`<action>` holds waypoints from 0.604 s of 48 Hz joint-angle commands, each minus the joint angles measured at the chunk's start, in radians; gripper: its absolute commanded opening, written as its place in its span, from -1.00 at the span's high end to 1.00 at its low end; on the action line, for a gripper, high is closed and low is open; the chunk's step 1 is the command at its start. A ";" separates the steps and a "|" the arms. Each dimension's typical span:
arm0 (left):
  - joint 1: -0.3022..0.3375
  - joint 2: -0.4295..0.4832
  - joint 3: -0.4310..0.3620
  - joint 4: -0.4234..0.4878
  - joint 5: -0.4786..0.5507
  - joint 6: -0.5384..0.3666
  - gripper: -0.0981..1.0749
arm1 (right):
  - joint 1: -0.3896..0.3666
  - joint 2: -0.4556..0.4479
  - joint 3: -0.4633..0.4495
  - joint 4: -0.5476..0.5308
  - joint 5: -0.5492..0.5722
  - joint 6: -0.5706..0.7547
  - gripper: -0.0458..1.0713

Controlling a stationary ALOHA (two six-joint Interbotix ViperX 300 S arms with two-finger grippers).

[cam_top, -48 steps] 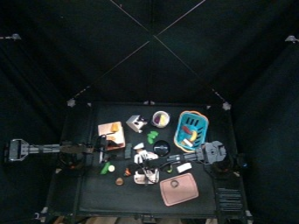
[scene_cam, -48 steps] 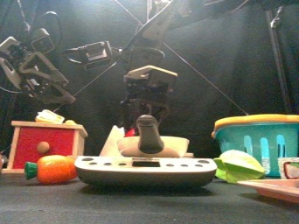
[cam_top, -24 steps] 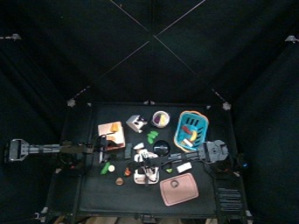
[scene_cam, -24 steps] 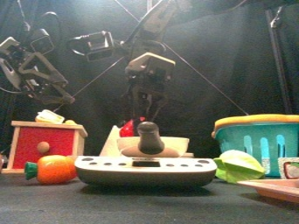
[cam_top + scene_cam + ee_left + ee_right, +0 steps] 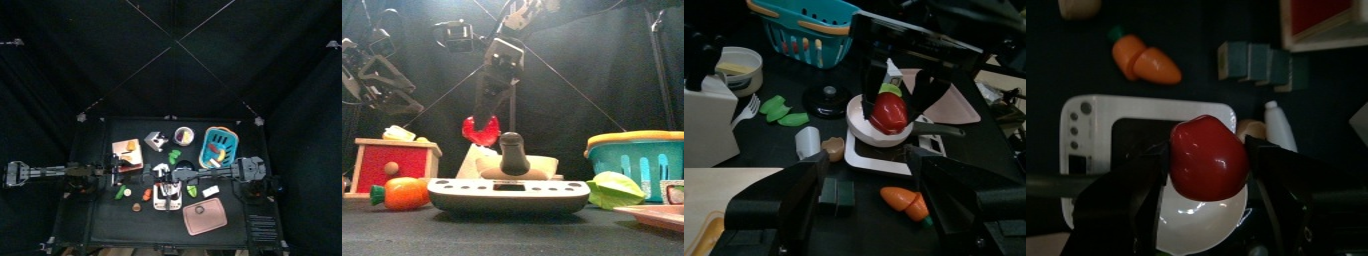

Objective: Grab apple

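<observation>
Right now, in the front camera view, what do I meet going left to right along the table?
Red and wood box → orange toy carrot → grey and white toy stove, with the apple held above it in the right gripper → green leafy piece → teal basket.
</observation>
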 commanded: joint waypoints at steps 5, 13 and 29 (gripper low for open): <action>0.005 -0.011 -0.009 -0.014 -0.006 0.002 -0.80 | -0.021 -0.089 0.025 0.021 -0.067 0.003 -0.37; 0.005 -0.012 -0.009 -0.014 -0.006 0.002 -0.80 | -0.061 -0.124 0.071 0.057 -0.126 0.023 -0.37; 0.005 -0.011 -0.006 -0.014 -0.006 0.002 -0.80 | -0.173 -0.178 0.196 0.140 -0.298 0.026 -0.37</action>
